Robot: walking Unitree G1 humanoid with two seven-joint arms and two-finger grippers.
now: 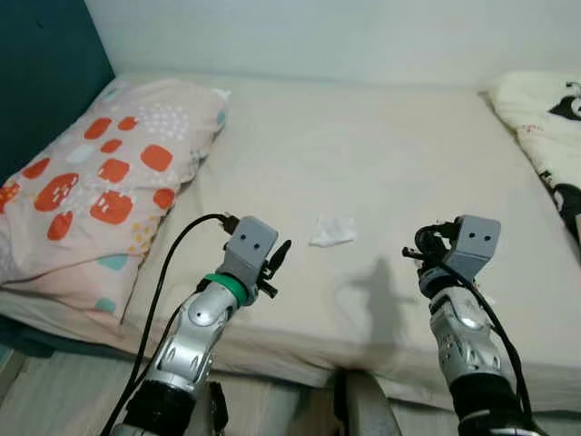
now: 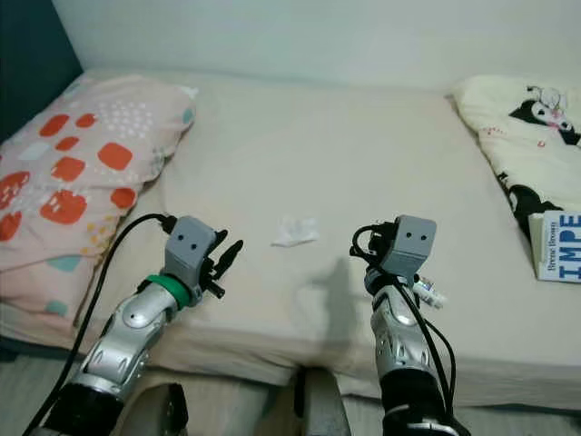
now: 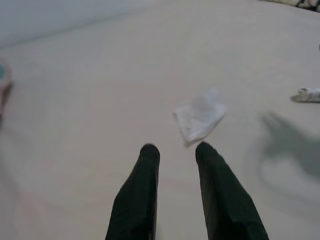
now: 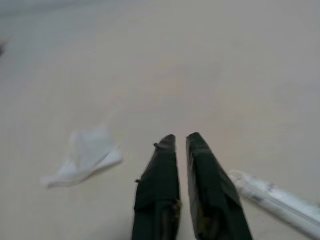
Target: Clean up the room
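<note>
A crumpled white tissue (image 1: 332, 231) lies near the middle of the beige bed (image 1: 363, 136). My left gripper (image 3: 177, 149) hovers over the bed's front edge, a short way short of the tissue (image 3: 200, 116) and to its left. Its fingers stand open with nothing between them. My right gripper (image 4: 181, 139) is held over the front edge to the right of the tissue (image 4: 85, 157), shut on nothing. A small white tube (image 2: 427, 292) lies on the sheet right beside the right gripper.
A pink pillow (image 1: 100, 182) with orange patches lies at the bed's left, against a dark teal headboard (image 1: 36, 73). A cream cartoon-print blanket (image 2: 526, 127) and a book (image 2: 556, 245) are at the right. A pale wall (image 1: 345, 36) runs behind the bed.
</note>
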